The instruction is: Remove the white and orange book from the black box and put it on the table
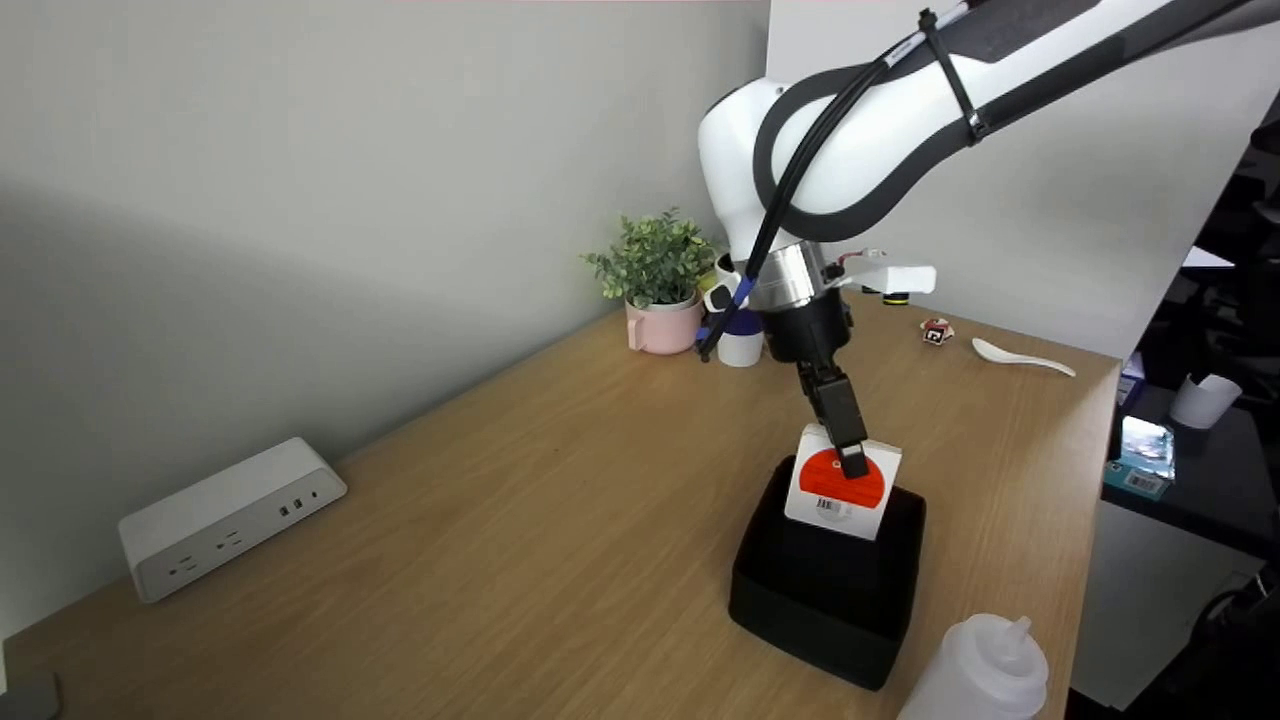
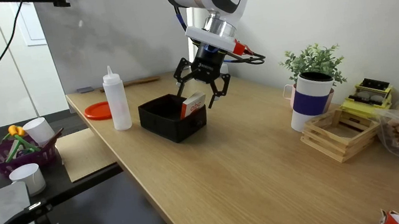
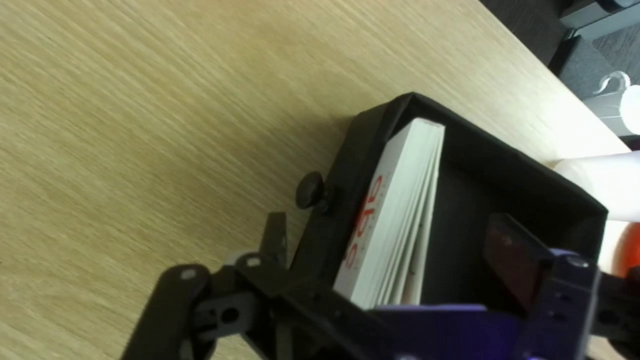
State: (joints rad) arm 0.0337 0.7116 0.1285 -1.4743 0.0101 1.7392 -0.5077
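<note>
The white and orange book (image 1: 836, 510) stands on edge inside the black box (image 2: 177, 129), leaning against the wall that carries a dark knob. Its white page edges face up in the wrist view, and part of it rises above the rim. My gripper (image 2: 196, 98) is over the box with its jaws wide apart. One of its fingers (image 3: 274, 235) hangs outside the knob wall; the opposite finger (image 3: 512, 257) is over the box's interior. Between them lies the book, apart from both. The box rests on the light wooden table (image 2: 256, 150). The book's lower part is hidden in an exterior view.
Close to the box stands a white squeeze bottle (image 2: 117, 102), with a red plate (image 2: 98, 111) behind it. Along the wall are a white and blue cup (image 2: 311, 101), a plant (image 1: 655, 260), a wooden crate (image 2: 341, 137) and a power strip (image 1: 235, 520). A spoon (image 1: 1020, 358) lies near the table's end.
</note>
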